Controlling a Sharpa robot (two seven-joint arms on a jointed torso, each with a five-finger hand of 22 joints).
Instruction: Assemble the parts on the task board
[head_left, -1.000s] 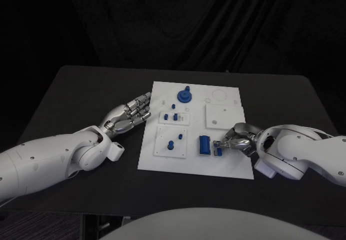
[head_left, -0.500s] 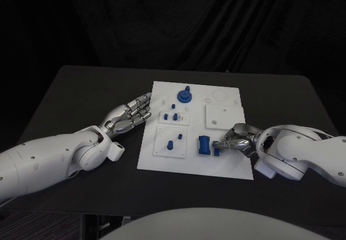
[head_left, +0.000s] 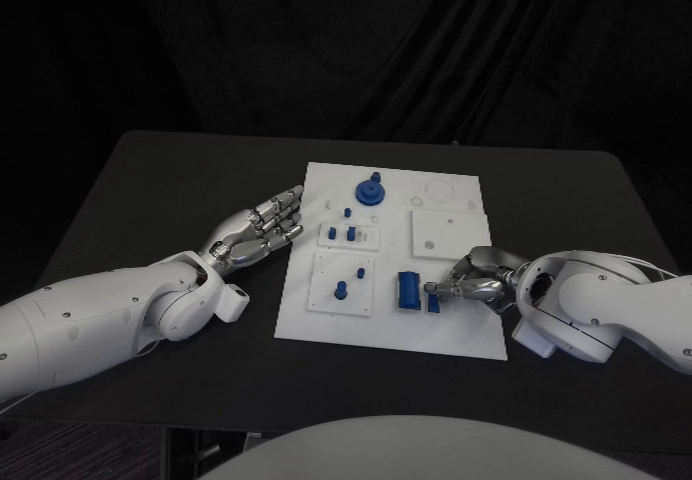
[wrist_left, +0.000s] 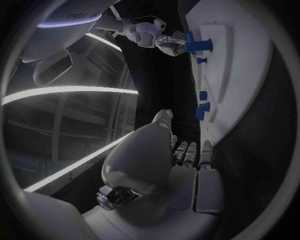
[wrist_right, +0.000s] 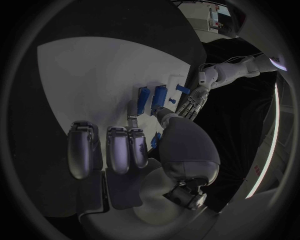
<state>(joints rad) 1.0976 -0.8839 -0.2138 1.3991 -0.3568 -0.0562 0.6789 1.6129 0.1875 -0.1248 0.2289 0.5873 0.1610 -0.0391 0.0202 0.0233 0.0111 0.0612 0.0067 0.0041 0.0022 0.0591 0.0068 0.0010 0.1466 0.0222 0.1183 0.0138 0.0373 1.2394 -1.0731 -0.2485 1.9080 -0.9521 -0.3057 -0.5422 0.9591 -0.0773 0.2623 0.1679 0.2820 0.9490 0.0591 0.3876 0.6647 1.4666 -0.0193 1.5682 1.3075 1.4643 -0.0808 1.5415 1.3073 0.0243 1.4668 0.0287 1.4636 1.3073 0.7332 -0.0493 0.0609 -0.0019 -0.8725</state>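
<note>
Seemingly right hand (head_left: 476, 285) touching blue part (head_left: 411, 291)

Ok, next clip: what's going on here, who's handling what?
A two-armed robot is assembling blue parts on the white task board. Its right hand is at the near right of the board, fingers against a small blue piece beside the larger blue block; whether it grips it is unclear. The left hand rests open beside the board's left edge. A round blue part sits at the far end.
</note>
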